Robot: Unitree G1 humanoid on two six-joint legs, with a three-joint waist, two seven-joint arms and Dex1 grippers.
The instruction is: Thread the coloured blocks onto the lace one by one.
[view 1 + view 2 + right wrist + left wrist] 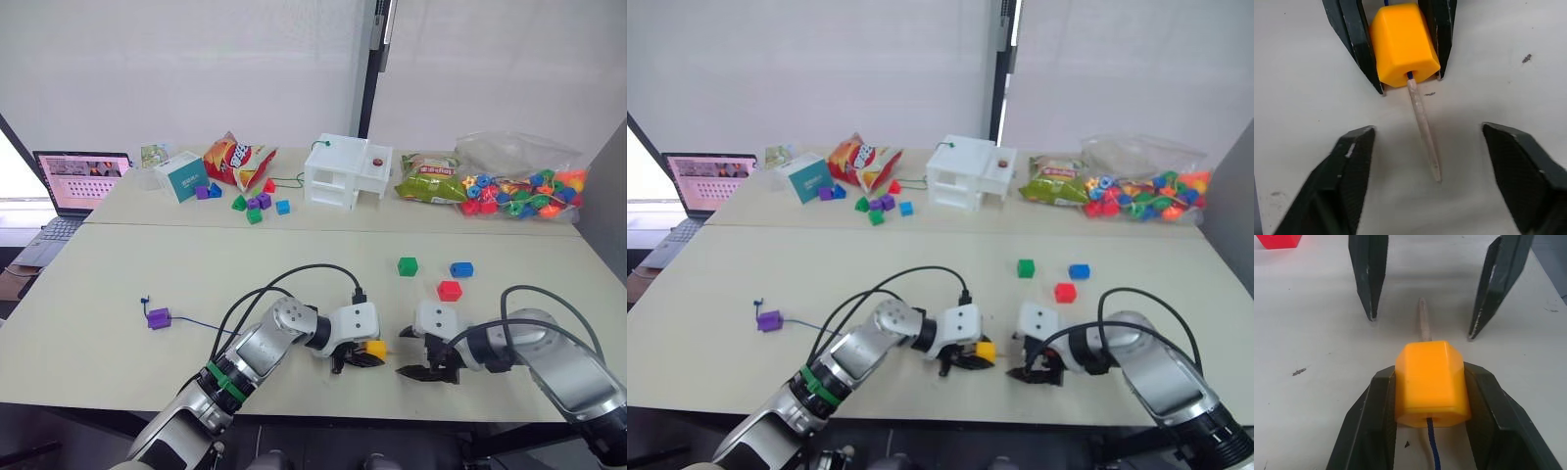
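Observation:
My left gripper (pixel 1431 382) is shut on the yellow-orange block (pixel 1431 382) near the table's front edge. The dark-blue lace (pixel 196 322) runs through this block, and its stiff pale tip (pixel 1425 129) sticks out toward my right gripper (pixel 1426 131). That gripper stands open, with a finger on each side of the tip and touching nothing. A purple block (pixel 158 317) sits on the lace at the far left, near its knot. Loose on the table beyond the grippers lie the green (pixel 408 265), blue (pixel 461 268) and red (pixel 449 290) blocks.
On the far table stand a white box (pixel 338 171), a clear bag of many colourful beads (pixel 519 186), snack bags (pixel 235 159), a teal box (pixel 181 176), several small blocks (pixel 255 204) and a thin green cord (pixel 289 181). A laptop (pixel 78 181) sits far left.

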